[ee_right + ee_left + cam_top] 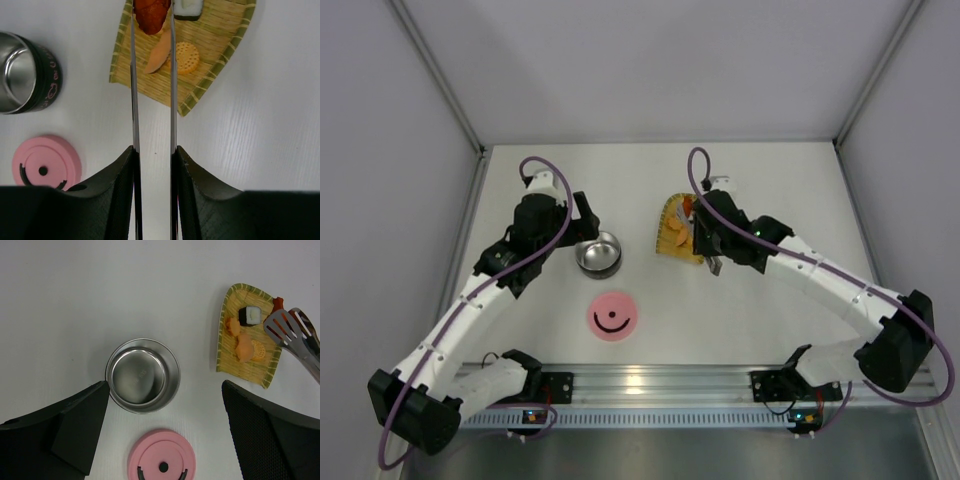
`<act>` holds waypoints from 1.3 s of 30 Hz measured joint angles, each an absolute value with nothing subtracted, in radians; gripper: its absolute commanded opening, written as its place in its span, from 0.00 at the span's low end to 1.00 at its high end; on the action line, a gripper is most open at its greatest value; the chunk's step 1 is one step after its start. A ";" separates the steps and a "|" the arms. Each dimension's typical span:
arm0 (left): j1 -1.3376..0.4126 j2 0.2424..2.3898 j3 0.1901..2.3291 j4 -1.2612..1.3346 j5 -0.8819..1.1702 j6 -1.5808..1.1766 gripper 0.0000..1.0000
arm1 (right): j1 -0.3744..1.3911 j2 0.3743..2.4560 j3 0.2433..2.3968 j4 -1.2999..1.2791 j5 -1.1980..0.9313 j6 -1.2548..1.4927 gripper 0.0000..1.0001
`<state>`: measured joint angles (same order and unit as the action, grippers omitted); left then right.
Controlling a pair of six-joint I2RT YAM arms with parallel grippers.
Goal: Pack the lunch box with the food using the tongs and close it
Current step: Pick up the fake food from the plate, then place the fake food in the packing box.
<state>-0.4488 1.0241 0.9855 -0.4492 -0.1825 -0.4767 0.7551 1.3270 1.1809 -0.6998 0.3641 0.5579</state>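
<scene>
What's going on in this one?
The right gripper holds the long pale grey tongs, their arms either side of a dark red food piece at the yellow woven tray. The left gripper hangs open above the small round steel lunch box, which is empty. Its round pink lid lies beside it.

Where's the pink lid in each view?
Top external: pink lid low centre, just below the steel bowl.
Left wrist: lid bottom centre, cut off by the frame edge.
Right wrist: lid lower left.
Shared landmark: the steel bowl, which sits above the lid in all three views.
</scene>
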 measured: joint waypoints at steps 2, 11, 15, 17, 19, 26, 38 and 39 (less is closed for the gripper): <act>-0.449 1.024 0.982 -0.449 -0.210 -0.489 0.99 | 0.805 1.327 1.203 -0.704 0.364 0.560 0.18; -0.449 1.073 1.009 -0.485 -0.416 -0.568 0.99 | 1.028 1.414 1.320 -0.697 0.354 0.580 0.18; -0.448 1.099 1.054 -0.503 -0.465 -0.582 0.99 | 1.103 1.480 1.336 -0.693 0.336 0.590 0.19; -0.447 1.100 1.071 -0.510 -0.475 -0.583 0.99 | 1.125 1.510 1.341 -0.690 0.329 0.595 0.19; -0.446 1.100 1.090 -0.524 -0.483 -0.583 0.99 | 1.136 1.537 1.351 -0.688 0.321 0.597 0.19; -0.440 1.097 1.146 -0.552 -0.495 -0.574 0.99 | 1.146 1.618 1.414 -0.677 0.310 0.598 0.32; -0.439 1.060 1.146 -0.584 -0.491 -0.546 0.99 | 1.148 1.693 1.476 -0.675 0.330 0.595 0.52; -0.439 1.058 1.146 -0.585 -0.491 -0.544 0.99 | 1.148 1.694 1.476 -0.674 0.333 0.595 0.52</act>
